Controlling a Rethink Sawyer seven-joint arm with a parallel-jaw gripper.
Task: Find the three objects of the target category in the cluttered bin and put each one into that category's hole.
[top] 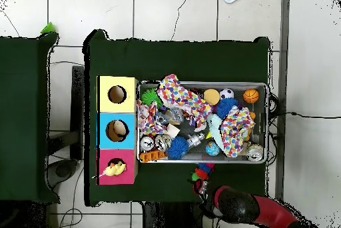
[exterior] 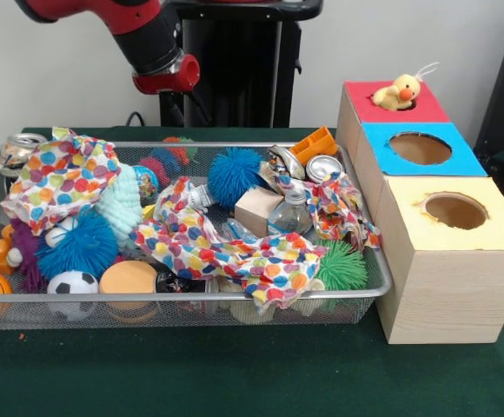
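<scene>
The wire-mesh bin (exterior: 191, 297) lies on the green table, full of clutter; it also shows in the overhead view (top: 200, 84). A yellow plush duckling (exterior: 397, 92) with an orange beak sits in the red-surround hole (exterior: 369, 102) of the far wooden box, half sunk in it; the overhead view shows it too (top: 114, 169). No other yellow plush toy shows in the bin. The red and black arm (exterior: 152, 43) shows, drawn back at the top left, and in the overhead view (top: 243, 207) near the base. The gripper itself is in sight too.
The blue-surround hole (exterior: 420, 148) and the yellow-surround hole (exterior: 454, 210) lie nearer the camera. Polka-dot cloths (exterior: 226, 248) cover much of the bin. Blue spiky balls (exterior: 235, 174), a green one (exterior: 343, 265), a wood block (exterior: 256, 208), cans (exterior: 323, 167) and small sports balls (exterior: 72, 282) lie around.
</scene>
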